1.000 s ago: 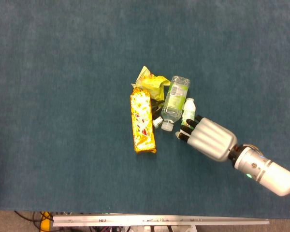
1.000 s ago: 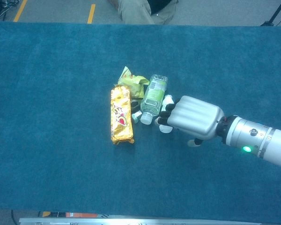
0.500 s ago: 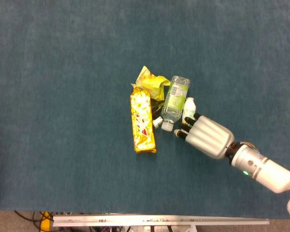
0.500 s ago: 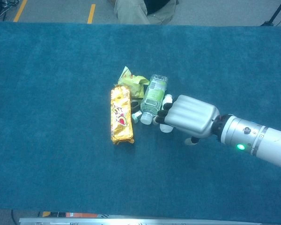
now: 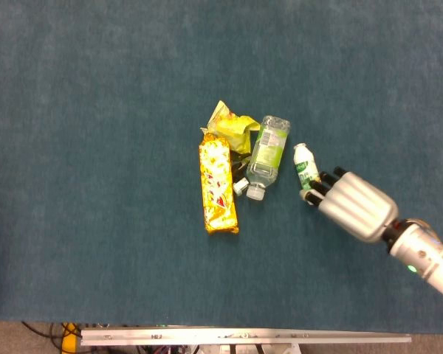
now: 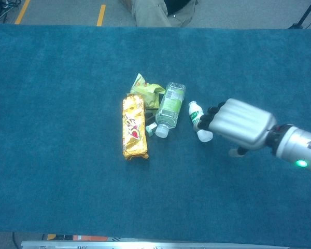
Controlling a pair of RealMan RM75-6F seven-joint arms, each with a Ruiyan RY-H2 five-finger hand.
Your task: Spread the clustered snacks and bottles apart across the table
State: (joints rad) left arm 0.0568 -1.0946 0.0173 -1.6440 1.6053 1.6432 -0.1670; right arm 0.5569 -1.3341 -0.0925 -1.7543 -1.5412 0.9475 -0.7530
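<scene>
Hand: right hand (image 6: 237, 124) fingers on small white green-labelled plastic bottle (image 5: 303, 163); grip probably partial
Handling: light, smooth, rolls; hold mid-body

On the bench (image 5: 96, 88) covered in blue carpet there are two snack packs: one long golden foil snack bag (image 5: 218, 186) and one crumpled yellow-green snack bag (image 5: 233, 128). There are three bottles: one clear plastic bottle with a green label (image 5: 266, 153), one small white bottle (image 5: 305, 169), and one tiny bottle with a white cap (image 5: 241, 185).
</scene>
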